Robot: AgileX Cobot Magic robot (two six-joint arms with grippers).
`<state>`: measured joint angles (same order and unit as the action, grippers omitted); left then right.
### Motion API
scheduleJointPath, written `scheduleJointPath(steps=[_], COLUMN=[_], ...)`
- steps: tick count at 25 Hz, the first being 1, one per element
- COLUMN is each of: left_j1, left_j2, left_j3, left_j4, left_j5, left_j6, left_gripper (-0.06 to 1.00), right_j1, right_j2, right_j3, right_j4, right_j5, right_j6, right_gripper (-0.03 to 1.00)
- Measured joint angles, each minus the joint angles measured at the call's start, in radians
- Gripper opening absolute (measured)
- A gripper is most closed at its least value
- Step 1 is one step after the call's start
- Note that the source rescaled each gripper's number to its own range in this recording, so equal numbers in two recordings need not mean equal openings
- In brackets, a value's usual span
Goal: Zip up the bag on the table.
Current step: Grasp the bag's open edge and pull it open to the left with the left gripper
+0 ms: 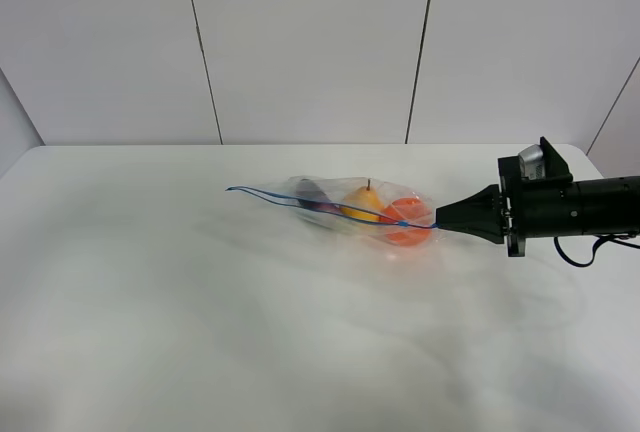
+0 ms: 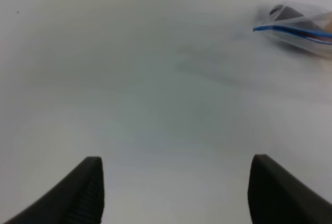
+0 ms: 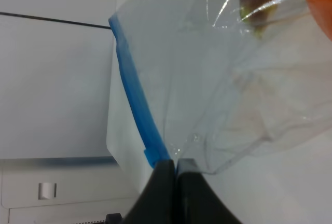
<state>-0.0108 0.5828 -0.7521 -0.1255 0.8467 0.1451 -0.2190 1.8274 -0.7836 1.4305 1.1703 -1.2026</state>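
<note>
Bag [image 1: 350,207] on the table [image 1: 200,332] — closing barely begun.
Right tool [image 3: 174,164] is clamped on the blue zipper strip [image 3: 136,105] at the bag's end; left tool [image 2: 176,182] gapes, well apart from the bag — the mouth seems largely unsealed, though blur obscures it.

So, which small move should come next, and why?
Probably bring the left gripper to the free end of the blue strip and pinch it. The right gripper is shut on the strip's other end, but the left one is open over the table, apart from the bag, and the strip looks parted there.
</note>
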Motion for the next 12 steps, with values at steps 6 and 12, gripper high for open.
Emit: scheduleJointPath(steps=[6, 12], left_j1=[0.000, -0.045], left_j2=[0.151, 0.180], left_j3=[-0.036, -0.038], left_j4=[0.000, -0.030], left_j5=[-0.048, -0.052], left_j6=[0.024, 0.043], left_gripper=[0.95, 0.95], right_j1=[0.000, 0.000], right_j2=[0.000, 0.000], right_j3=[0.000, 0.000], right_j4=[0.000, 0.000], right_j5=[0.000, 0.000], right_j6=[0.000, 0.000], right_gripper=[0.00, 0.00])
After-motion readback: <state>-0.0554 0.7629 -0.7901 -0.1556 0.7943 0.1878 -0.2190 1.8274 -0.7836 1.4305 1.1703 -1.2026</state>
